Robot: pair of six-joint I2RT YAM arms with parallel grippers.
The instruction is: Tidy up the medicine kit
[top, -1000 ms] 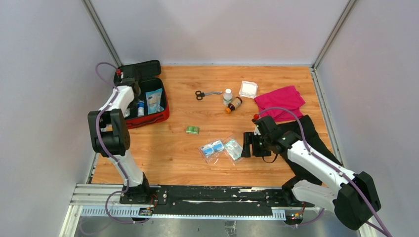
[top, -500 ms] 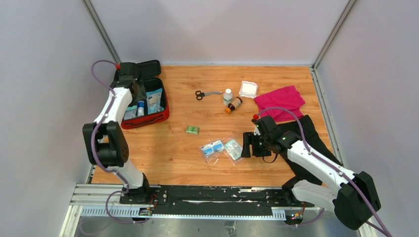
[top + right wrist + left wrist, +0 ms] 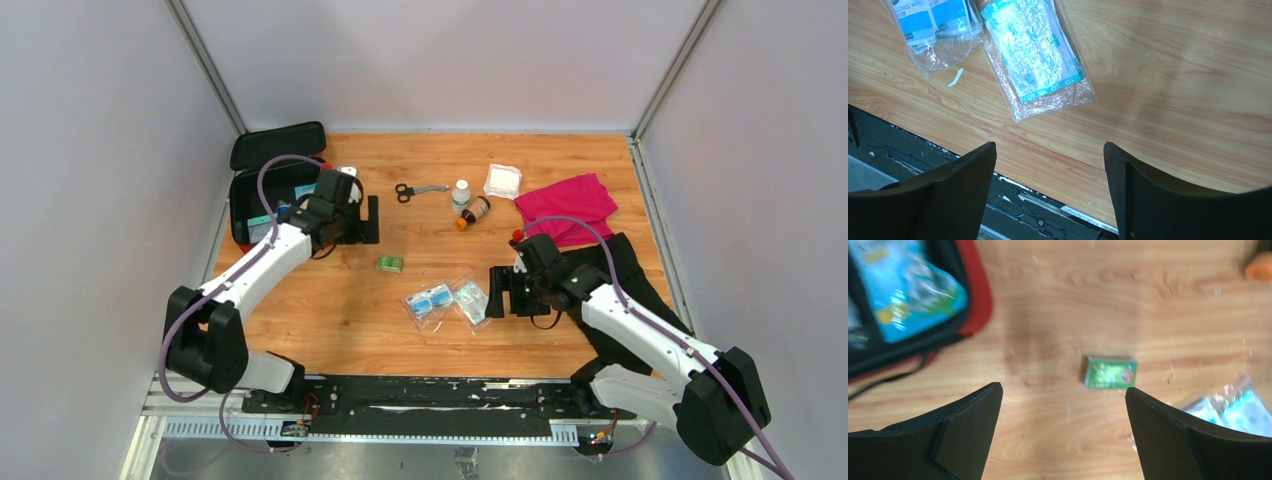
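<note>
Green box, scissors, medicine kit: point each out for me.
green box [image 3: 1110, 372], left wrist view, centre of its top face.
scissors [image 3: 405, 193], top external view, black handles.
medicine kit [image 3: 980, 290], left wrist view, red side wall.

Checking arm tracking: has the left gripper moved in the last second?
Yes: the left gripper left the medicine kit, swinging right toward the green box.

A small green box [image 3: 1110, 372] lies on the wood table [image 3: 1148, 305], just past the left gripper [image 3: 1063, 400] (its tips spread wide). The red medicine kit [image 3: 979, 295], top left, holds a blue packet [image 3: 910, 290].
</note>
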